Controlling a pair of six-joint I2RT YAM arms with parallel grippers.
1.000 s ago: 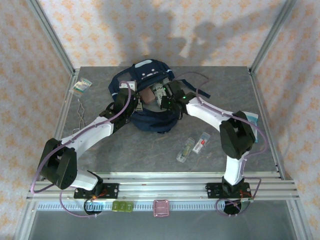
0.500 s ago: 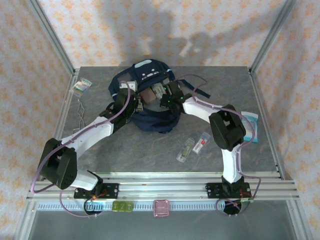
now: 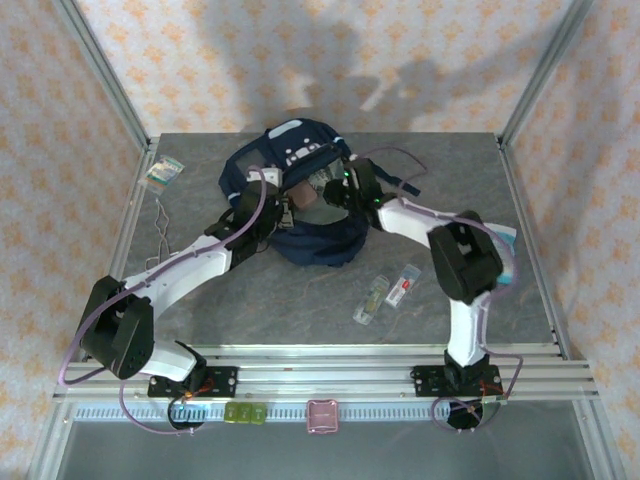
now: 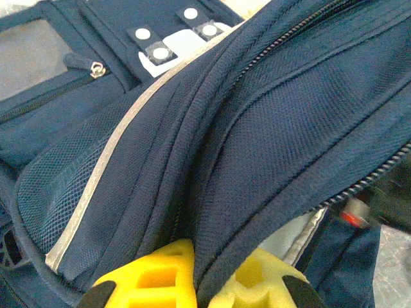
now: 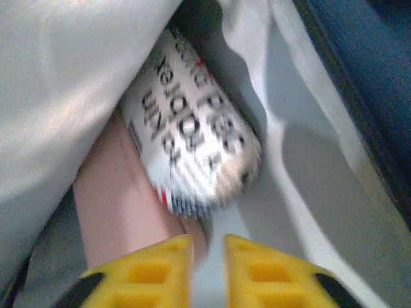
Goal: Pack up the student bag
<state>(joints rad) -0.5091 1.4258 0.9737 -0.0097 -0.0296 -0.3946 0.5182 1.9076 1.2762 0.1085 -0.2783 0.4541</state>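
Note:
The student bag (image 3: 290, 140), navy with light patches and a grey stripe, lies at the back middle of the table with its mouth held open. My left gripper (image 3: 273, 208) is at the left lip of the opening. In the left wrist view its yellow fingers (image 4: 154, 279) are shut on a fold of the bag's navy fabric (image 4: 289, 96). My right gripper (image 3: 337, 190) reaches into the mouth from the right. Its fingertips (image 5: 207, 256) stand slightly open with nothing between them. Just beyond them, against the pale lining, lie a white printed packet (image 5: 192, 147) and a pinkish-brown item (image 5: 122, 205).
Two clear-packed items (image 3: 370, 300) (image 3: 403, 285) lie on the table in front of the bag, to the right. A small packet (image 3: 163, 172) and a white cord (image 3: 160, 225) lie at the far left. A light blue item (image 3: 506, 240) sits by the right edge, behind the right arm.
The right gripper pushed further into the bag and its jaws parted, leaving the white packet inside. The left gripper kept its hold and the bag's mouth shifted slightly to the right.

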